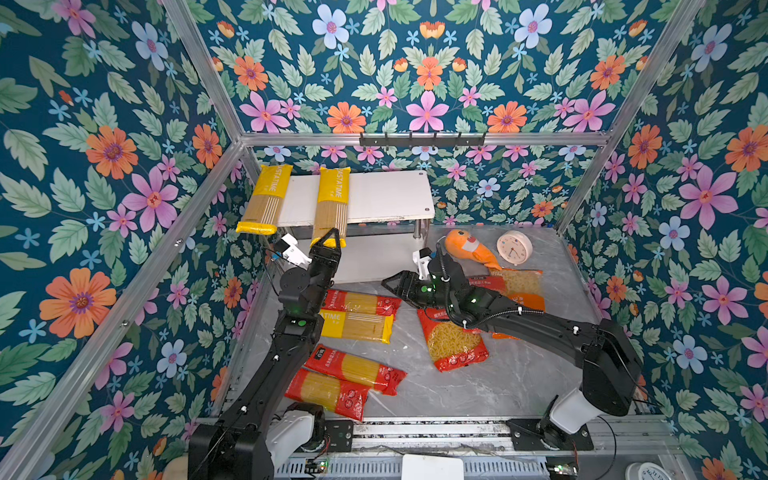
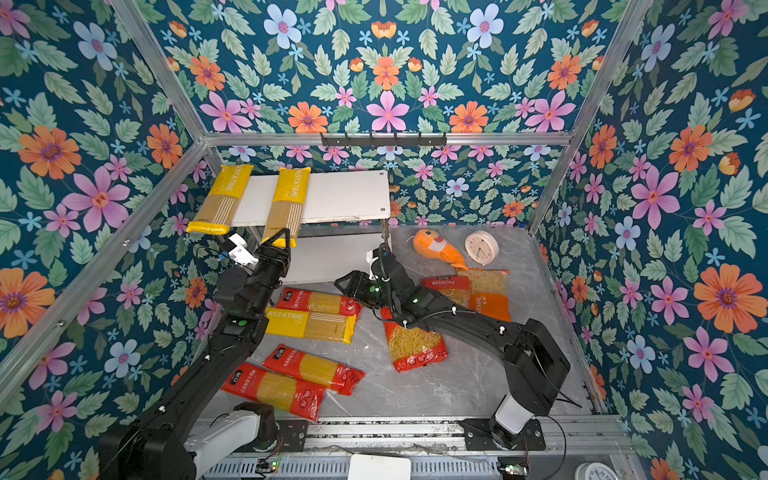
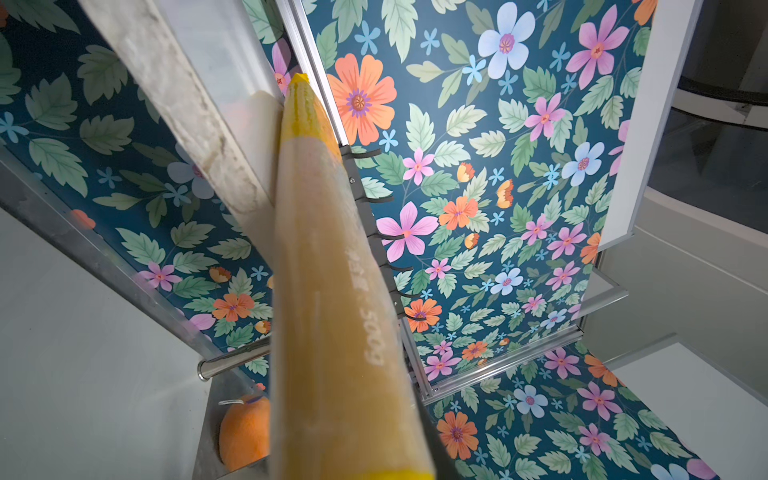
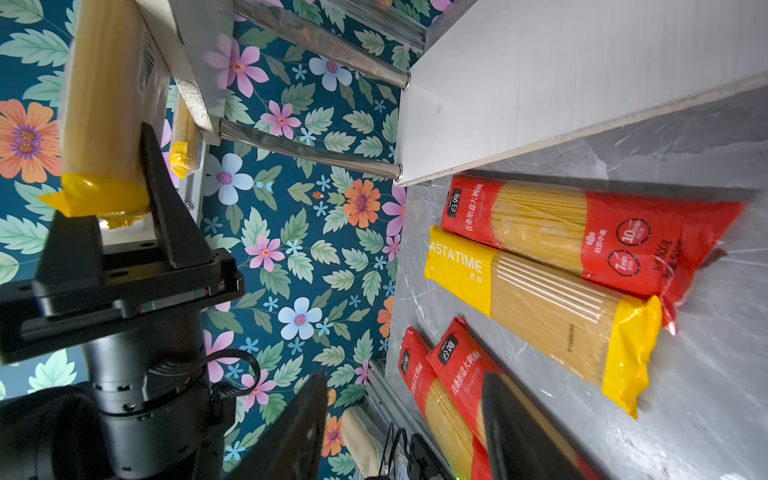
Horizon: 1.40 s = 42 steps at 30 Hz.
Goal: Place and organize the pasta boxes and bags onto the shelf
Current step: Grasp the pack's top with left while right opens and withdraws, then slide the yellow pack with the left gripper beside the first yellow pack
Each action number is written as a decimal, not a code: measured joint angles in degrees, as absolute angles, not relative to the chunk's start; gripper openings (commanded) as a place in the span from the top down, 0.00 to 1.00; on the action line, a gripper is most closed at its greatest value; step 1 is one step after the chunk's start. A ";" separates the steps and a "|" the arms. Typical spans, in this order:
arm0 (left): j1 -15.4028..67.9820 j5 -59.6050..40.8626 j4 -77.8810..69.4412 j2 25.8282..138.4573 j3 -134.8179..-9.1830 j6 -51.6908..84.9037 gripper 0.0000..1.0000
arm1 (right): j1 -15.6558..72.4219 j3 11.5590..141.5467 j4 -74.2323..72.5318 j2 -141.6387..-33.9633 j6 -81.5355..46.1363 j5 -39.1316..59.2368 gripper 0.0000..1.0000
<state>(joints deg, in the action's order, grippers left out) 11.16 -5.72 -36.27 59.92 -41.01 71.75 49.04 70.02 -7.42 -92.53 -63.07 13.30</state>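
The shelf (image 1: 382, 195) stands at the back left, with two long yellow spaghetti packs across its top board. One (image 1: 266, 199) overhangs the far left end. My left gripper (image 1: 330, 240) is shut on the near end of the other (image 1: 331, 203), which fills the left wrist view (image 3: 332, 291). On the table lie a red spaghetti pack (image 1: 361, 302), a yellow one (image 1: 357, 326) and two more red ones (image 1: 353, 368) (image 1: 328, 392). My right gripper (image 1: 388, 286) hovers open and empty above the table, beside the red pack (image 4: 582, 224).
A red short-pasta bag (image 1: 455, 345) lies partly under the right arm. An orange bag (image 1: 519, 286) and another red bag (image 1: 482, 282) lie behind the arm. An orange plush fish (image 1: 469, 249) and a clock (image 1: 514, 248) sit at the back right. A black hook rail (image 1: 422, 139) hangs above the shelf.
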 measured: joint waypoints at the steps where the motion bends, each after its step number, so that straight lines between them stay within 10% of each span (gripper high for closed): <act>1: 11.16 -5.50 -35.46 59.64 -41.23 71.72 0.88 | 49.12 69.91 -7.57 -92.55 -63.09 13.30 0.40; 18: -5.98 -18.00 -20.32 59.96 -50.46 71.64 1.00 | 50.11 67.75 -9.54 -93.01 -63.51 13.28 0.41; 42: -9.72 -24.53 -21.08 59.55 -49.21 71.59 1.00 | 51.18 65.06 -11.77 -92.51 -64.16 13.10 0.41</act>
<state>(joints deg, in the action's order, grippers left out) -9.72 -24.53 -21.08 59.55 -49.21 71.59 51.18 65.06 -11.77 -92.51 -64.16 13.10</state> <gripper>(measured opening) 0.192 0.587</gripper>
